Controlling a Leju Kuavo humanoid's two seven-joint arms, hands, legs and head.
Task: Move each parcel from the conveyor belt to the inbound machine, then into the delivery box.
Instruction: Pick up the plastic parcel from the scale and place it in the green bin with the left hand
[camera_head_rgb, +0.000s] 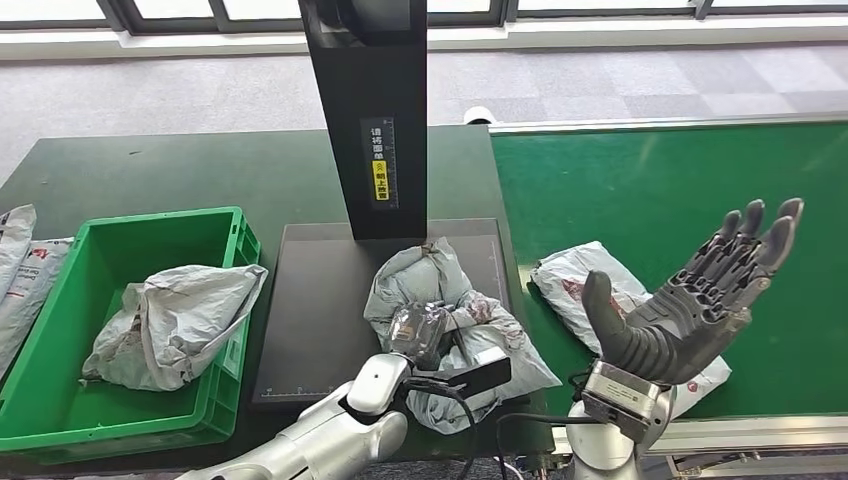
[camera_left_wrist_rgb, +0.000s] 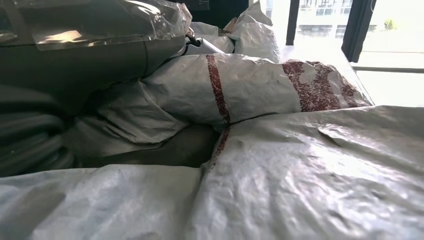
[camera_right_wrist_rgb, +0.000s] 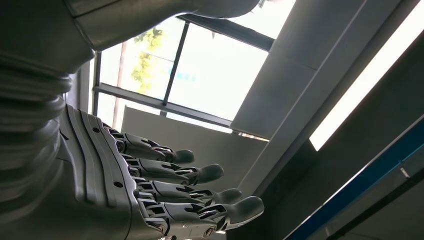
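Grey and crinkly, a plastic parcel lies on the flat black plate of the inbound machine, just in front of its tall black post. The left hand rests on top of this parcel, and its fingers press into the soft bag. In the left wrist view the bag sits right up against the hand, with dark red marks on it. I cannot tell if the fingers truly have hold of it.

The right hand is up in the air over the green conveyor belt. Its palm is turned up, its fingers are spread out and almost straight, and it has nothing in it.

A second grey parcel lies on the belt, near its left edge and partly under the right hand.

The green delivery box sits to the left of the machine on the dark table. One crumpled grey parcel is inside it. More bags lie on the table beside the box at the far left.
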